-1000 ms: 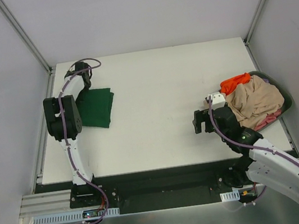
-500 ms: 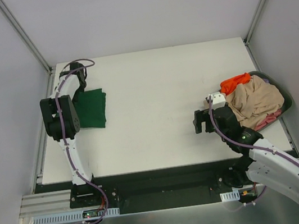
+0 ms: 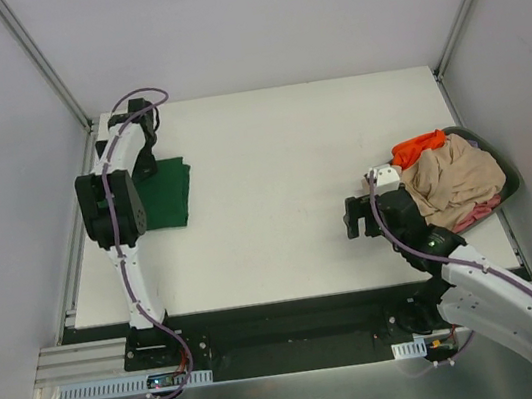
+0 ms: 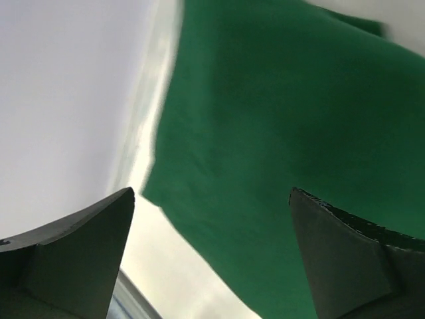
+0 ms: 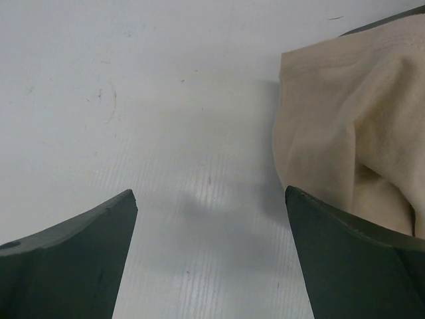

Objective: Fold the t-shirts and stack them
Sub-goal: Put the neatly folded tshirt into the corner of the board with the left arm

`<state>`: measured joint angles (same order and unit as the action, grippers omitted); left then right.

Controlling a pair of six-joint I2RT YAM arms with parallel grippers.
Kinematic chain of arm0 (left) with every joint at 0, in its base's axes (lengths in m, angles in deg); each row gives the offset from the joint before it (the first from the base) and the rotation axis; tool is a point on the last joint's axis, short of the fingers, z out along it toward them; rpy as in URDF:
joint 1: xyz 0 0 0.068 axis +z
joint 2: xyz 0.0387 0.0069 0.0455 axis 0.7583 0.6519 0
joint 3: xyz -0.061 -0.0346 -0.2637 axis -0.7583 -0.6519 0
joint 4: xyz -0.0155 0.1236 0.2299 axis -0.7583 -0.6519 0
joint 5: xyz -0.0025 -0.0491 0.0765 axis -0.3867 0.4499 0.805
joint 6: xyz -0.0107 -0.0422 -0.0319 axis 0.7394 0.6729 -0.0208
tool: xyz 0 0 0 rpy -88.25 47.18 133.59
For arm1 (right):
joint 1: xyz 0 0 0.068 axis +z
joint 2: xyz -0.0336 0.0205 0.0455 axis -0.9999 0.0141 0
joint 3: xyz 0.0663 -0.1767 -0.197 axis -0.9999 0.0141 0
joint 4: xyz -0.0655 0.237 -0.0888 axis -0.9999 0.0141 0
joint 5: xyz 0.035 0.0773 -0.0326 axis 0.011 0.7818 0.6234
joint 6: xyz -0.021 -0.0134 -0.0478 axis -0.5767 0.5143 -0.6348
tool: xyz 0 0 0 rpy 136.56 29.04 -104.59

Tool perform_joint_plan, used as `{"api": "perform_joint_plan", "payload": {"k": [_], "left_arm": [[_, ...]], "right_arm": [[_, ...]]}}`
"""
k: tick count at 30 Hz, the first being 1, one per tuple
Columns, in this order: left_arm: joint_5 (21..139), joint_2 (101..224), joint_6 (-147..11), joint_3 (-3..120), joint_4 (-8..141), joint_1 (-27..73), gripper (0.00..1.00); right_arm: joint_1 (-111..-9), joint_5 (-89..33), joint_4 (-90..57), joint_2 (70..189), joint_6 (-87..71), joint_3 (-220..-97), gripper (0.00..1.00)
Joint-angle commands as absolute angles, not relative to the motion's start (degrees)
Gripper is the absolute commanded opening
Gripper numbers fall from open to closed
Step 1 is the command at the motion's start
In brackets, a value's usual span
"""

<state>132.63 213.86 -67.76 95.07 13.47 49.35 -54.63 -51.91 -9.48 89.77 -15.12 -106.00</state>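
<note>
The green t-shirt (image 3: 166,195) lies folded at the left edge of the tabletop (image 3: 283,177), with the left fingers (image 4: 80,246) wide apart over it and gripping nothing, so that shirt looks done. The right fingers (image 5: 73,252), equally wide and empty, hover beside the beige t-shirt (image 3: 455,180) heaped in the basket (image 3: 509,179) at the right. Next, I reckon, they must pinch it and drag it out flat.

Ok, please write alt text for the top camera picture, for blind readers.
A folded dark green t-shirt lies near the table's left edge, with the left gripper open over its far edge. At the right, a dark basket holds beige, orange and pink shirts; the right gripper hangs open beside it.
</note>
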Motion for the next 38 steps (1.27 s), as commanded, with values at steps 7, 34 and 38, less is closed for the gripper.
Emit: {"api": "perform_joint_plan", "payload": {"k": [7,34,38], "left_arm": [[97.1,188.1,-59.0,82.6,22.2,37.7,0.99],[83.3,121.8,-53.8,9.7,62.9,24.0,0.99],[83.2,122.1,-53.5,9.4,62.9,24.0,0.99]], "right_arm": [[-54.9,-52.2,-8.1,90.4,-10.7,-108.7,0.96],[-54.9,-42.6,-16.8,82.4,-7.0,-100.9,0.96],[-54.9,-42.7,-16.8,81.0,-6.7,-100.5,0.96]]}}
